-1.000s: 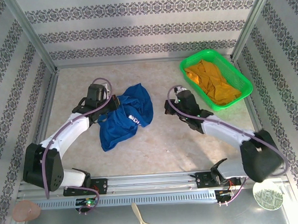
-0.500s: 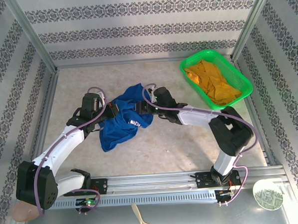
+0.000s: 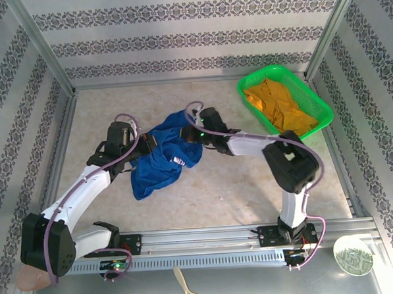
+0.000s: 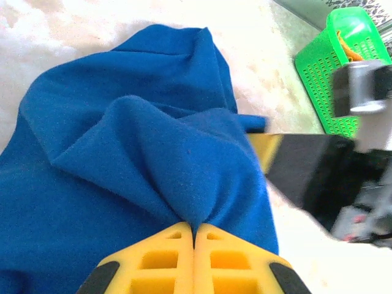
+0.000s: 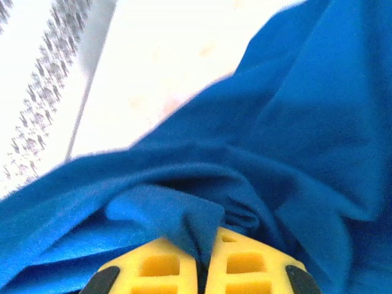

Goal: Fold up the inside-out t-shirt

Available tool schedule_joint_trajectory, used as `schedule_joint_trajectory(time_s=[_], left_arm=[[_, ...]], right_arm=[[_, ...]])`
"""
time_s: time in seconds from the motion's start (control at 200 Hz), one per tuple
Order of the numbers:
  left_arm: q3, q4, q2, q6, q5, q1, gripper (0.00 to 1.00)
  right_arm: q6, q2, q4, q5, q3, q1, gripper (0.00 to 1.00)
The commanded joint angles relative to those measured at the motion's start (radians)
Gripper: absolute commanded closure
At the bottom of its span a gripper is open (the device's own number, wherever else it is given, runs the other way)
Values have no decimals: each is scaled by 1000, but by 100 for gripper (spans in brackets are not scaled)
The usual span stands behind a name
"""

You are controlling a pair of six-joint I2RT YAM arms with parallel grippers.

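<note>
Right, the shirt (image 3: 163, 163) lies bunched on the table (image 3: 238, 184), well left of the green basket (image 3: 271, 69), nowhere near flat. Your left claw (image 4: 194, 228) is shut tight w/ a ridge of blue cloth pinched in it. The right claw (image 5: 205, 236) is likewise shut on a fold at the shirt's edge nearer the basket. Both bites look thin, so I'd lift slow & draw the two apart evenly, one toward the basket, one away, to spread the cloth out before any fold. No jerks, a thin pinch prob slips. Leave the orange cloth (image 3: 280, 106) in the basket alone.
</note>
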State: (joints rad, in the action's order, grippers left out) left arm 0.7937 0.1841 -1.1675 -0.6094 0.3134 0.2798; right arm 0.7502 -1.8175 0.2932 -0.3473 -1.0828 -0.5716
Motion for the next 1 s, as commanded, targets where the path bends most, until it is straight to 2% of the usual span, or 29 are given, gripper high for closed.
schedule_joint_trajectory(time_s=[0.0,0.155,0.275,0.43,0.605,0.615,0.694,0.764,0.869,0.994], left_arm=[[86,25,13,24,-8,-4,100],[185,59,15,45,14,-12,100],[260,87,17,60,30,-14,100],[315,113,11,87,33,-14,100],[251,118,-49,123,14,-13,100],[246,116,-52,125,11,-13,98],[194,111,-72,140,-26,-14,65],[155,101,-69,132,-31,-13,50],[91,52,-32,62,-21,15,44],[23,-15,6,-1,-113,160,37]], right_arm=[[-49,236,-29,-16,30,105,100],[-152,500,-230,-39,0,197,100],[-209,638,-370,-65,-57,237,100],[-267,719,-484,-75,-69,248,100],[-206,713,-391,-70,139,249,100],[-201,712,-381,-70,154,249,100],[-174,698,-326,-67,245,248,100],[-151,692,-288,-70,308,245,100],[-137,693,-260,-71,359,229,100],[-132,701,-255,-61,373,210,100]])
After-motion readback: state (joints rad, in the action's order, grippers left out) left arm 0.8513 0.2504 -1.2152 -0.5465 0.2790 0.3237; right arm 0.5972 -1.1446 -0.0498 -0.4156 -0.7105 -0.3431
